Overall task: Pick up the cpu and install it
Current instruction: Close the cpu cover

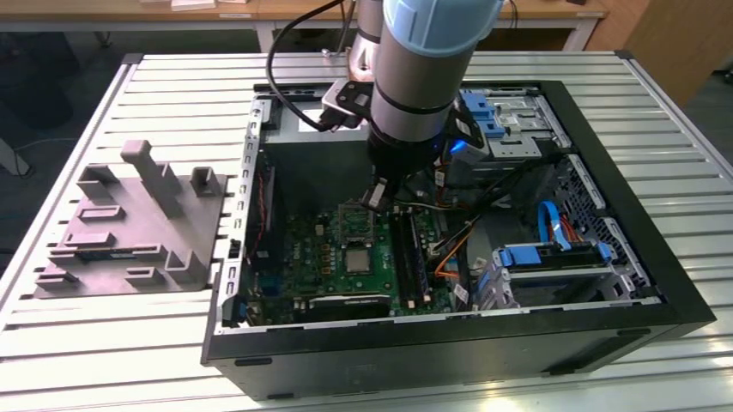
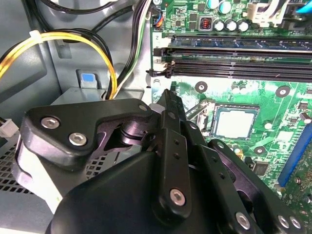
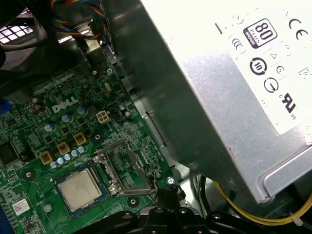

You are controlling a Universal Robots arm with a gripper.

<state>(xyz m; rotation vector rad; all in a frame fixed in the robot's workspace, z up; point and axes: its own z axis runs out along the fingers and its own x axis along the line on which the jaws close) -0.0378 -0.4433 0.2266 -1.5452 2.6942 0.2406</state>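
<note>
Scene: an open computer case [image 1: 678, 287] is lying on a slatted metal table [image 1: 172, 77], with the robot arm [image 1: 418, 77] reaching down into it.
Gripper: the gripper [image 1: 377, 197] is hanging above the green motherboard [image 1: 332, 257]; in the second wrist view its black fingers [image 2: 171, 141] are meeting at one narrow tip, pressed together and holding nothing.
Cpu: the cpu [image 1: 359, 257] is sitting flat in the motherboard's square socket, silvery top facing up. In both wrist views it [image 2: 233, 122] [image 3: 80, 190] is lying near the gripper tip but apart from it.
Socket frame: the metal retention frame [image 3: 122, 168] is standing swung open just beside the cpu.
Writing: a white label [image 3: 273, 63] with round certification marks is showing on the grey power supply [image 3: 209, 112]; white lettering is printed on the board.
Inside the case: black memory slots [image 2: 234, 61] are running alongside the socket; yellow and black cables [image 2: 48, 41] are looping beside the power supply; blue drive brackets [image 1: 550, 256] are sitting at the exterior view's right.
Beside the case: a grey moulded tray [image 1: 126, 232] is resting on the table at the exterior view's left.
</note>
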